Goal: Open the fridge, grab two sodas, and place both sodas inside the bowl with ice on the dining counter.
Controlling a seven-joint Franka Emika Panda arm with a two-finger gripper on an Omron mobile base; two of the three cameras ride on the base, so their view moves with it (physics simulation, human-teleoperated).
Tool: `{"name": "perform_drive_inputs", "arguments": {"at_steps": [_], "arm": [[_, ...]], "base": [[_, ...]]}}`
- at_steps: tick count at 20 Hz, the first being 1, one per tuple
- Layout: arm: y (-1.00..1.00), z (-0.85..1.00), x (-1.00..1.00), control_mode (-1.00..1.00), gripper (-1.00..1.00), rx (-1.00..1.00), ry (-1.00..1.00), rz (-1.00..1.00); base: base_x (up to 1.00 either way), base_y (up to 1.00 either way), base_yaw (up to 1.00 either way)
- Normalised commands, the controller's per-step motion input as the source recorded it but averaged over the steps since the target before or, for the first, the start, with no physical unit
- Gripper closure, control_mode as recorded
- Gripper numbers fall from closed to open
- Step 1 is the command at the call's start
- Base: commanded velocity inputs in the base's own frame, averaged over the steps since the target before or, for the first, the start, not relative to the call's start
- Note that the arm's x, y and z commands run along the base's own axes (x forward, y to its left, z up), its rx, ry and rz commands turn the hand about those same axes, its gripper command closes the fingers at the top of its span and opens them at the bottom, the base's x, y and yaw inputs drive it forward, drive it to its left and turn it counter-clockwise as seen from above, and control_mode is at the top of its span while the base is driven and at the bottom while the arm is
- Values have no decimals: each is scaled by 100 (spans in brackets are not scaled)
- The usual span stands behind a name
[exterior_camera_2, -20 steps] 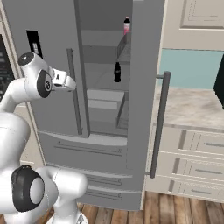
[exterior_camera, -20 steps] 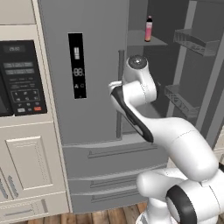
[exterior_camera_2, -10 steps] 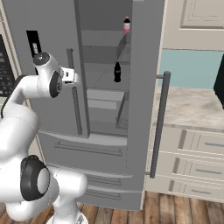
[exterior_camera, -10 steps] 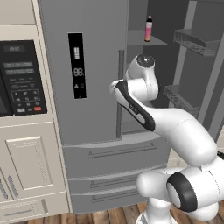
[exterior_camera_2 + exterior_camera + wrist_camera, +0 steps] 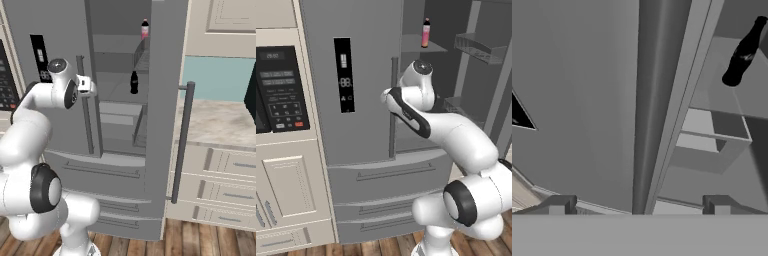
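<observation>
Up high, arm bent, claw [image 5: 637, 205] agape, facing fridge [image 5: 366, 100]

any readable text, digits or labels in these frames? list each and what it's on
"88": pale digits on the fridge's black display panel; the icons above and below are too blurred to read.
Oven control panel: a small top readout and rows of button labels, all too small to read.
Pink soda and dark soda: no legible label.

fridge display panel [image 5: 344, 75] showing "88", oven panel [image 5: 282, 88] text too small to read
</observation>
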Motion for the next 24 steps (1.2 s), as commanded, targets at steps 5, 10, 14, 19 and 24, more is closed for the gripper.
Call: {"name": "perform_drive_inputs", "arguments": {"at_steps": [5,10,14,19,24], "arm": [[3,0,32,-100,-100,2,0,-2],[1,0,31,-100,-100,2,0,-2],[3,-2,27,-100,-100,0,0,-1],[2,-8,24,-100,-100,0,0,0],[2,-14,19,-100,-100,0,0,0]], "base": [[0,0,0],[0,0,0],[0,0,0],[0,0,0],[0,0,0]]}}
